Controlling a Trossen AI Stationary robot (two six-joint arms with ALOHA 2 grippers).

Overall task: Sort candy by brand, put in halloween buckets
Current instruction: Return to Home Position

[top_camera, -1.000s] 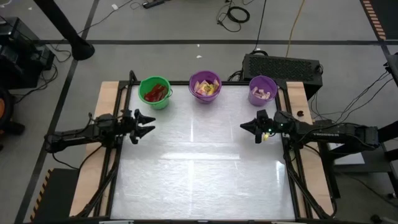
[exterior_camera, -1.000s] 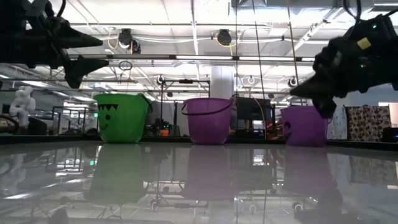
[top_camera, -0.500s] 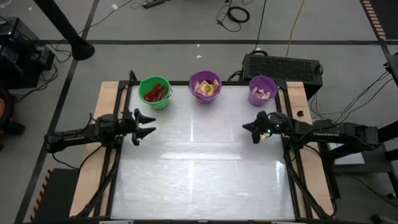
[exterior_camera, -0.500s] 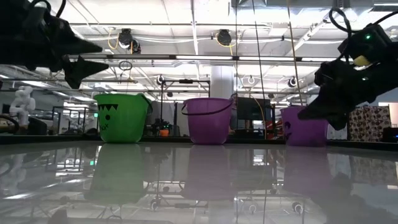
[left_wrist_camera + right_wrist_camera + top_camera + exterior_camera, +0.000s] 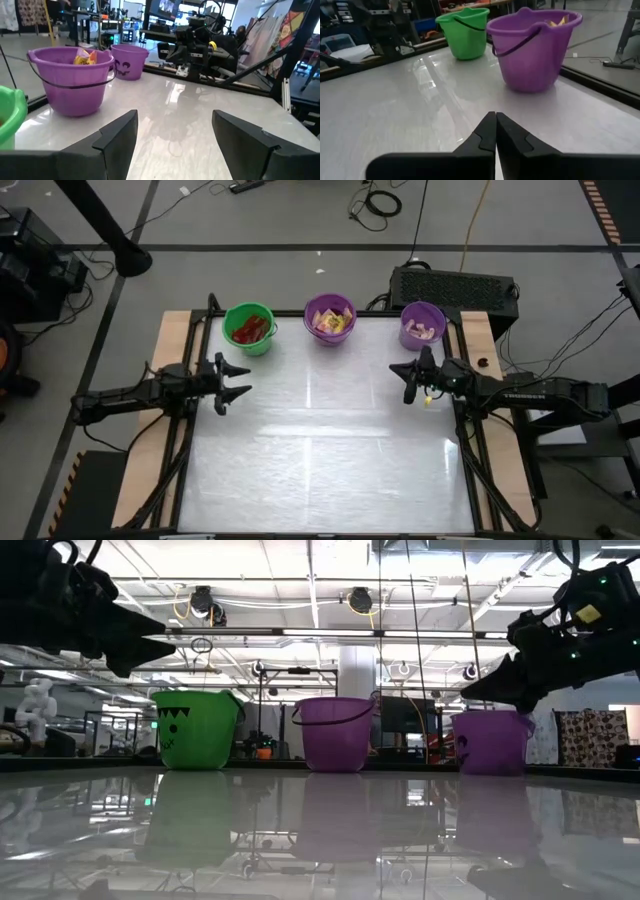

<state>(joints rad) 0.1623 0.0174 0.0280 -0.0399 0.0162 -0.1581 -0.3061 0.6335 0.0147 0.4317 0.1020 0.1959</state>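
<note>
Three halloween buckets stand in a row along the table's far edge: a green one (image 5: pixel 249 328) with red candy, a purple one (image 5: pixel 330 318) with yellow candy, and a paler lavender one (image 5: pixel 422 325) with tan candy. My left gripper (image 5: pixel 238 383) hovers open over the table's left side, pointing level toward the right and holding nothing; in its wrist view the fingers (image 5: pixel 117 135) frame bare table. My right gripper (image 5: pixel 407 378) hovers shut and empty over the table's right side, just near of the lavender bucket, and points left (image 5: pixel 495 130).
The white tabletop (image 5: pixel 320 440) stretches between the two arms and toward the near edge. Wooden side strips (image 5: pixel 170 340) flank it. A black box (image 5: pixel 455 285) sits on the floor beyond the far right corner.
Both grippers have turned, and the right one's fingers have shifted a little toward the far edge. The left gripper's fingers, stacked one above the other in the low view before, now sit nearly level with each other. The right gripper dipped, then came back up pointing left, and stays shut.
</note>
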